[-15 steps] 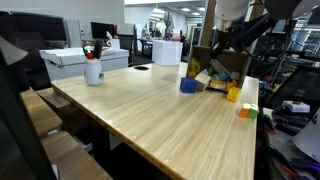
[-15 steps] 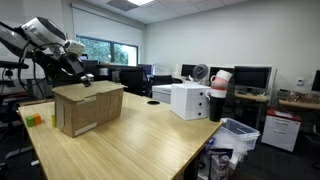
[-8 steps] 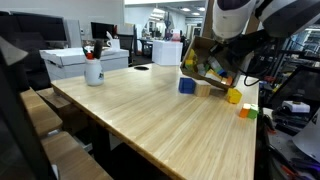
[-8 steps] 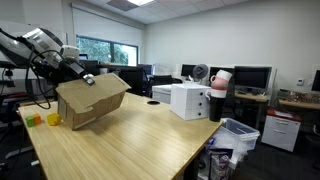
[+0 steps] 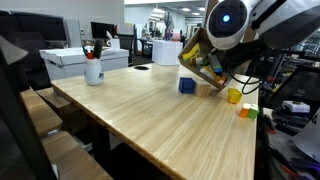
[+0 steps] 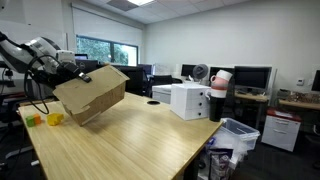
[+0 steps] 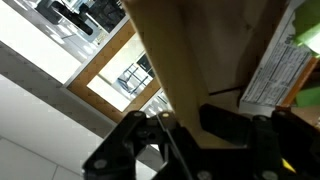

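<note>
**Ana:** What is the end effector (image 7: 185, 120) doing?

**Ben:** Its two fingers are pressed tight on the thin top wall of a big brown cardboard box (image 6: 92, 92). In the wrist view the wall sits right between them.

**Ana:** Where is the box?

**Ben:** It is up over one end of the long, light wooden table (image 5: 150, 115), and it is tipped to one side. Its low corner hangs near the table top. I cannot tell if it touches.

**Ana:** What is close to it?

**Ben:** In an exterior view a small blue block (image 5: 187, 86) lies just below the box's low edge. A small yellow piece (image 5: 233, 95) lies near that. A few little coloured blocks (image 5: 247, 111) sit by the table's edge.

**Ana:** Is there room to move?

**Ben:** A wide stretch of bare wood runs from the box down the middle of the table. A white mug with pens in it (image 5: 93, 70) stands by the other long edge, well apart from the box.
</note>
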Motion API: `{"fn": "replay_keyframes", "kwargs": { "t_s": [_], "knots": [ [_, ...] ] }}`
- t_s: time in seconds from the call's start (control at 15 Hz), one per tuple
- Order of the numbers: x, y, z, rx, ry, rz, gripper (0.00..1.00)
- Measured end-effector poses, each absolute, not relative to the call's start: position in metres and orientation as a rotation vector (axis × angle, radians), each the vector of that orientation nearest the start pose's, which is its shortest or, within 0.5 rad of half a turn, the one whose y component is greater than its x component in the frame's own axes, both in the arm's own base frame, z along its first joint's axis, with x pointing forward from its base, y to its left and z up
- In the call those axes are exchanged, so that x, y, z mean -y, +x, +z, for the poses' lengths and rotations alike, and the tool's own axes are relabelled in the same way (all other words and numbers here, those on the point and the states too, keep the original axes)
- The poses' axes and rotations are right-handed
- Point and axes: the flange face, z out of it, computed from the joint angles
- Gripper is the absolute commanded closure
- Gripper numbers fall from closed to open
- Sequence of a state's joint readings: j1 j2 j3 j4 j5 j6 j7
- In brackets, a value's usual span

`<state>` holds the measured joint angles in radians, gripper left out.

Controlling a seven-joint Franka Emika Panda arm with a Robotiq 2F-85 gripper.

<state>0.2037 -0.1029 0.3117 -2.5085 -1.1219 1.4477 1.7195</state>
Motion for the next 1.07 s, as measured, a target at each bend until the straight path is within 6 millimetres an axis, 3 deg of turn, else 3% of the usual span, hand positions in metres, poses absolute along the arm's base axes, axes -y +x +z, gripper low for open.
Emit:
{"fn": "replay_keyframes", "kwargs": {
  "t_s": [0.33, 1.07],
  "knots": [
    [-0.107, 0.395, 0.328, 0.624, 1.541, 0.754, 0.95],
    [-0.107, 0.419, 0.317, 0.742, 1.311, 0.884, 0.95]
  ]
}}
